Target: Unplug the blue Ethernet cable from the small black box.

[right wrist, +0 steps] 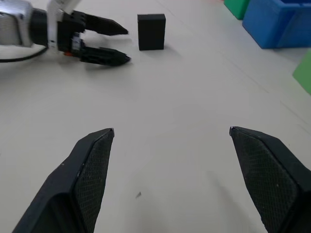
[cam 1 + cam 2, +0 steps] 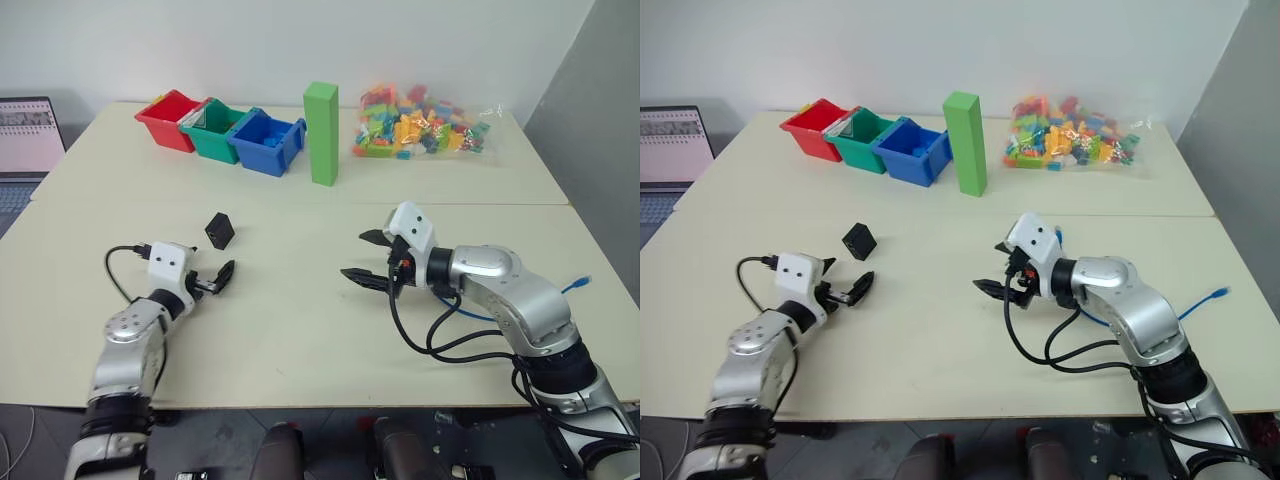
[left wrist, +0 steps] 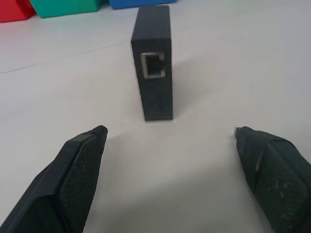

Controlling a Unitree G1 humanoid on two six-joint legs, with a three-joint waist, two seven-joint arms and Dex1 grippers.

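The small black box (image 2: 220, 231) stands alone on the beige table, and the port on its side (image 3: 154, 65) is empty. Just short of the box, my left gripper (image 2: 222, 277) is open with nothing between its fingers. The right wrist view also has the box (image 1: 151, 31) and the left gripper (image 1: 127, 46) beside it. The blue Ethernet cable (image 2: 575, 287) lies on the table at the far right, partly hidden behind my right arm, its plug end free. My right gripper (image 2: 353, 254) hovers open and empty over the middle of the table, pointing left.
Red (image 2: 168, 120), green (image 2: 212, 130) and blue (image 2: 268, 141) bins stand in a row at the back. A tall green block (image 2: 322, 133) is to their right, then a bag of coloured bricks (image 2: 418, 124). A laptop (image 2: 28, 135) sits at the far left.
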